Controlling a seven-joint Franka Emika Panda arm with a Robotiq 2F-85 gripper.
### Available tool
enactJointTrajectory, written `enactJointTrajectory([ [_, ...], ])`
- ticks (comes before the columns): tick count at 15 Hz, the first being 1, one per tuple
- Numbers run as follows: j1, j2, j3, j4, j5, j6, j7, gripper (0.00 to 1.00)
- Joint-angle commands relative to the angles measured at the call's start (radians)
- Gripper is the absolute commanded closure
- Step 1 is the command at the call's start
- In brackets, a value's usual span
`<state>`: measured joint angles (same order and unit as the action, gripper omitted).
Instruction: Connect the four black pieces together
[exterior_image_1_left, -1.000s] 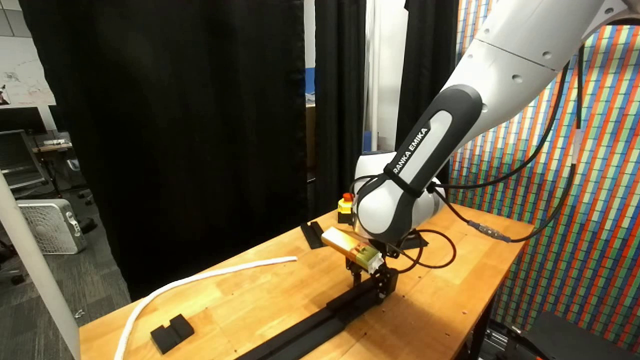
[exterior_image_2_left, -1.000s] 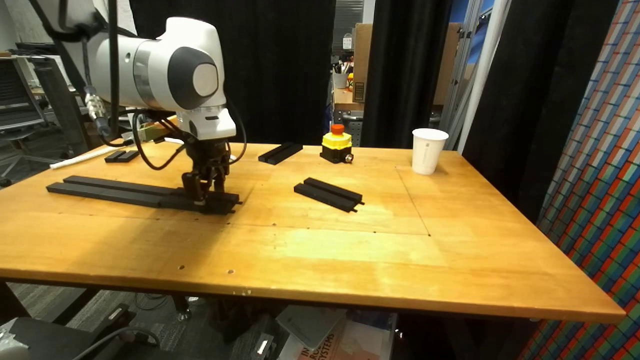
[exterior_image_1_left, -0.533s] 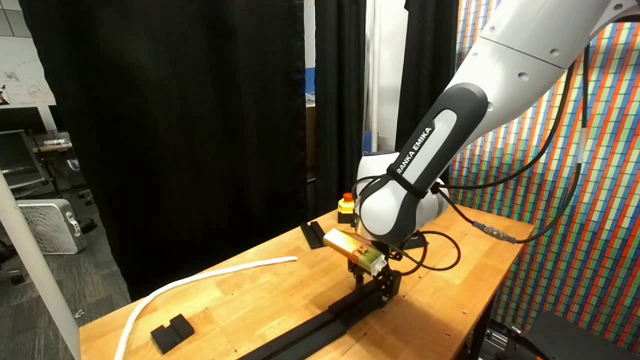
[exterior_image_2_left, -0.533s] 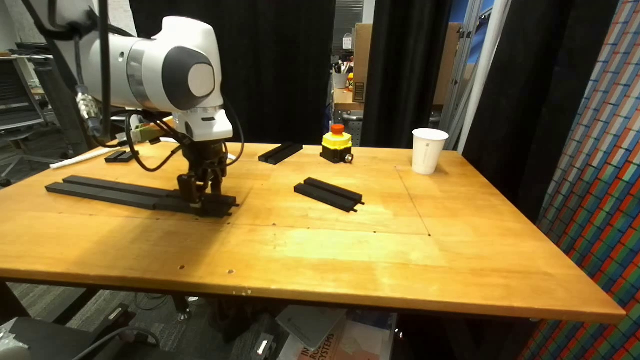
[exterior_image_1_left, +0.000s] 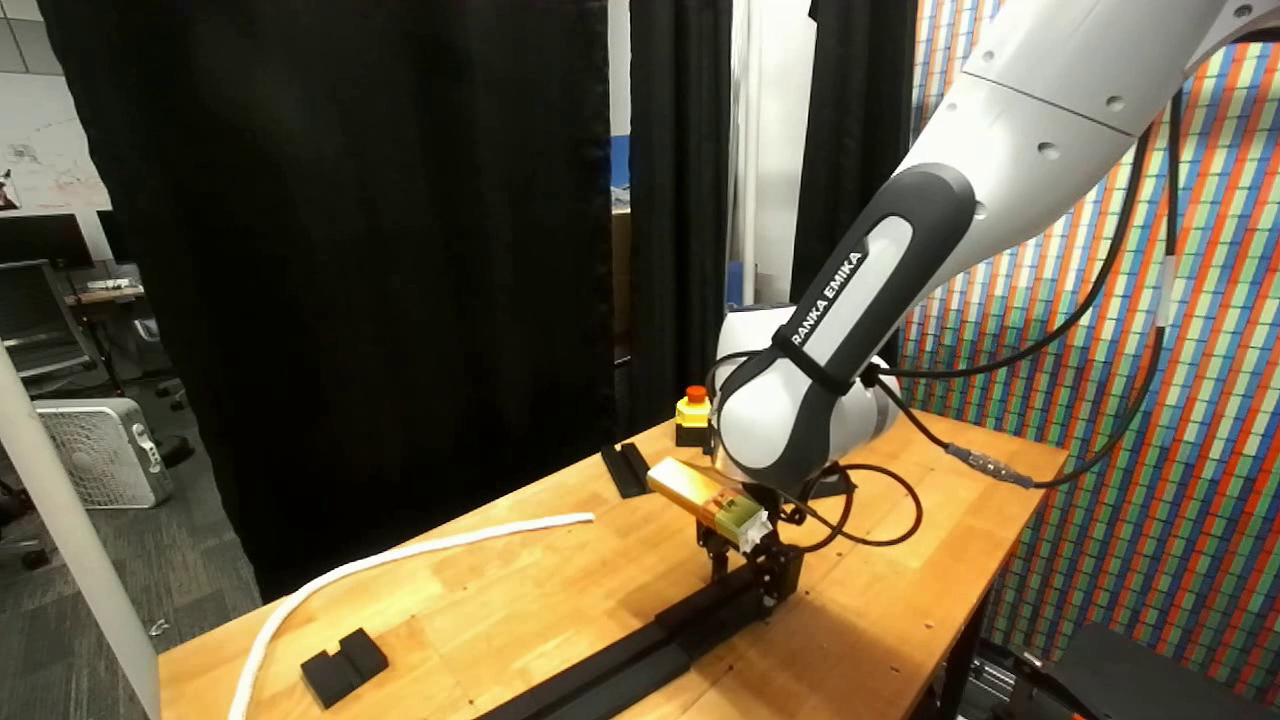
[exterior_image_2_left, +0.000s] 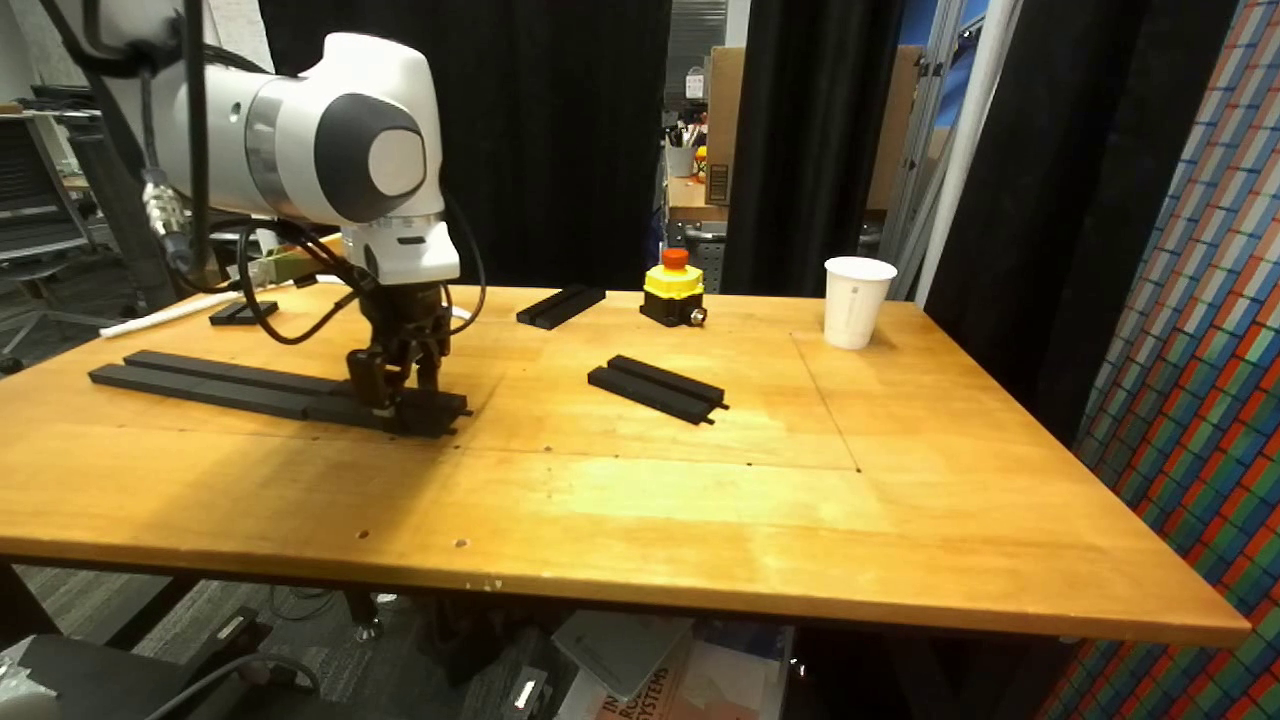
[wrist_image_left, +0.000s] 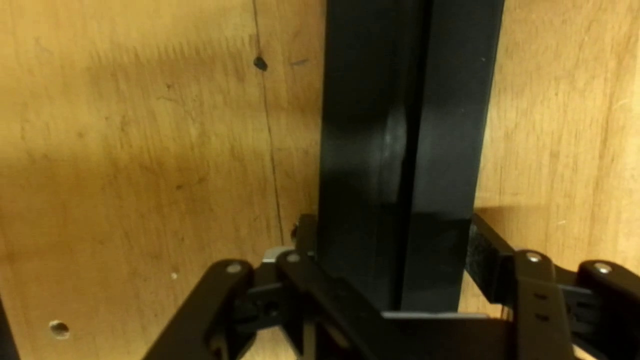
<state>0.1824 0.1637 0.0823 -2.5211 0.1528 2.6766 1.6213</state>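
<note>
Far left in an exterior view, the black rail (exterior_image_2_left: 200, 388) stopped short of the edge of the table (exterior_image_2_left: 700, 520). Next, the gripper (wrist_image_left: 392, 260) was clamped across the grooved piece (wrist_image_left: 442, 175) at that rail's right end! Beyond came open room, a loose black piece (exterior_image_2_left: 650, 392), the cup (exterior_image_2_left: 855, 305), the right edge.

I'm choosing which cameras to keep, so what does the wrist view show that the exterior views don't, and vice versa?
Only the wrist view: a close look straight down at the gripped bar, with a glossy patch on it, and fine dark marks in the wood.

Only the exterior views: the stop button, the white cord and a loose bar; an exterior view also has the paper cup.

Shared: the tool straddling that bar, and the wooden table.
</note>
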Motion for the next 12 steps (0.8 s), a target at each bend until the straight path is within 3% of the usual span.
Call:
enactJointTrajectory([
  [1, 0.001, -0.007, 0.018, -0.017, 0.05, 0.005, 0.008, 0.54],
  [12, -0.004, -0.027, 0.034, -0.043, 0.155, 0.013, 0.006, 0.54],
])
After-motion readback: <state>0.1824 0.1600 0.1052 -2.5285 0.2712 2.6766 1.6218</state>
